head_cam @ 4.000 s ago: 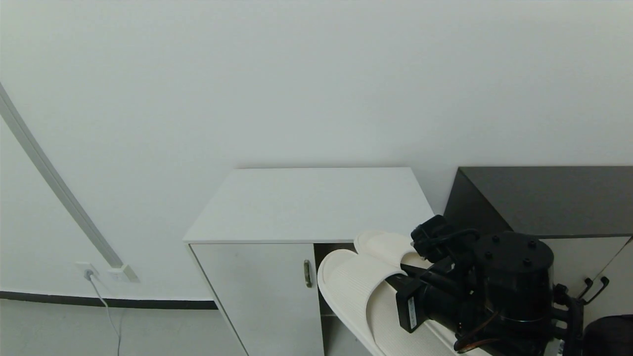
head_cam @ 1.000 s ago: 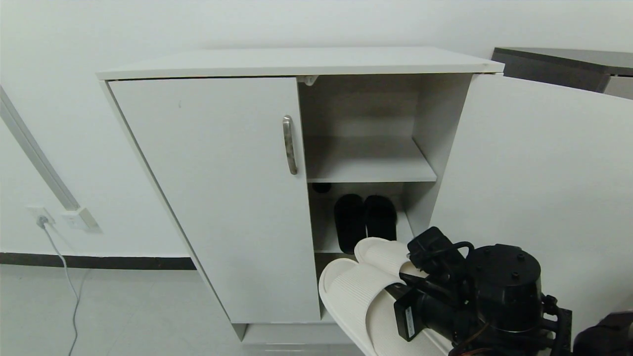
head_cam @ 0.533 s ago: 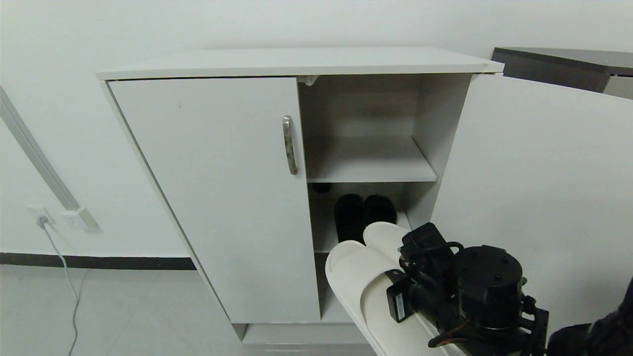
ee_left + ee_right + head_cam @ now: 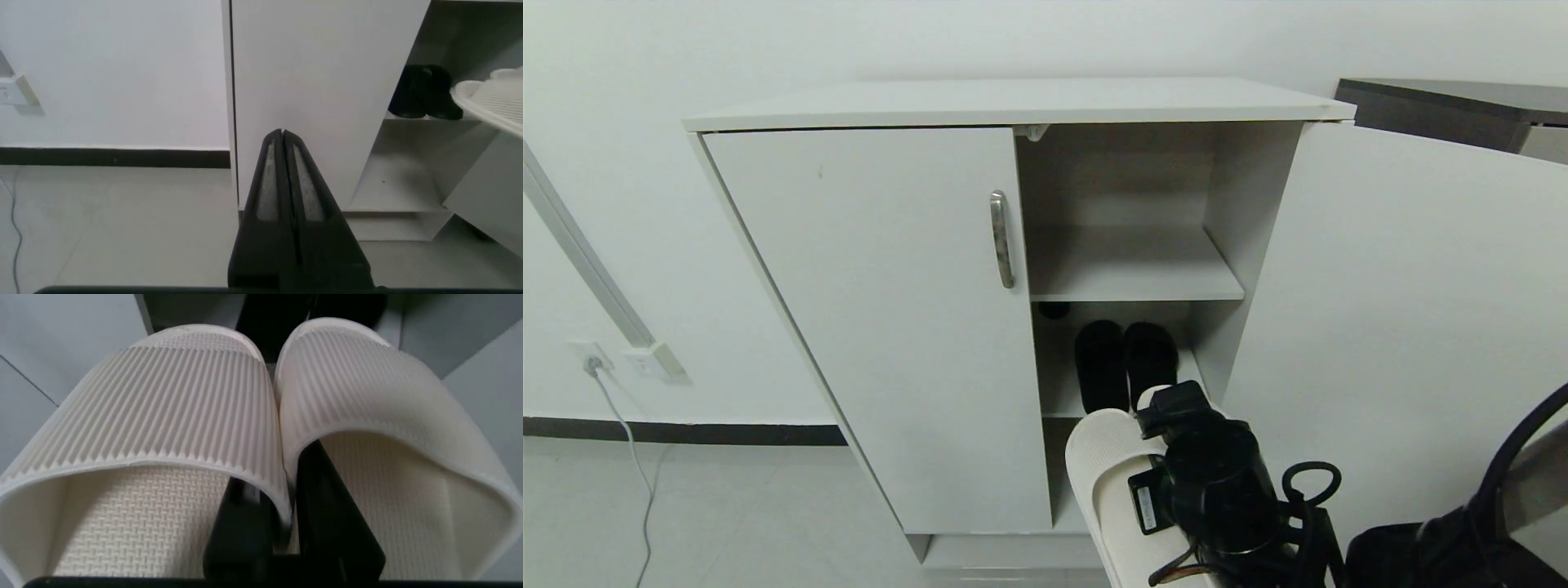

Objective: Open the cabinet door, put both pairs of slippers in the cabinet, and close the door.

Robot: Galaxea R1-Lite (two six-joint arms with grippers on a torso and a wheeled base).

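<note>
The cabinet (image 4: 1013, 102) stands with its right door (image 4: 1405, 327) swung wide and its left door (image 4: 874, 327) closed. A black pair of slippers (image 4: 1125, 359) lies on the middle shelf (image 4: 1062, 400). The right gripper (image 4: 282, 510) is clamped on the white slippers (image 4: 196, 416), seemingly pinching their adjoining inner edges. Their toes point into the open compartment, just in front of the black pair. The left gripper (image 4: 282, 175) hangs low before the left door, fingers pressed together, holding nothing.
</note>
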